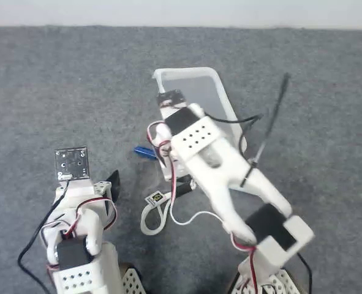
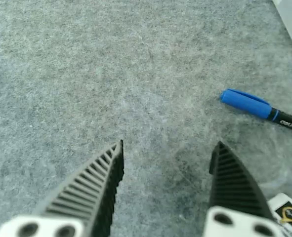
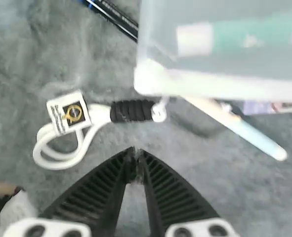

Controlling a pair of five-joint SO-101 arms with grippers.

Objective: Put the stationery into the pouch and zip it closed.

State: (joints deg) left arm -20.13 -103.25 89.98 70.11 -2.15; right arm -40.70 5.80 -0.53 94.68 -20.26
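A translucent pouch (image 1: 196,86) lies at the table's middle, and my right arm (image 1: 199,144) reaches over its near end. In the right wrist view my right gripper (image 3: 135,157) is shut with nothing in it, just short of a coiled white cable (image 3: 62,148) with a black wrap and a tag, close to the pouch's edge (image 3: 205,81). A blue-capped pen (image 1: 145,152) lies left of the pouch. My left gripper (image 2: 168,158) is open over bare carpet, with the pen (image 2: 252,105) a short way ahead of it to one side.
A pale stick-shaped item (image 3: 244,131) pokes out from under the pouch next to a printed slip (image 3: 269,106). Grey carpet (image 1: 58,86) covers the whole table. The cable's tag (image 2: 289,215) lies beside one finger of my left gripper. A black cord (image 1: 272,116) hangs right of the pouch.
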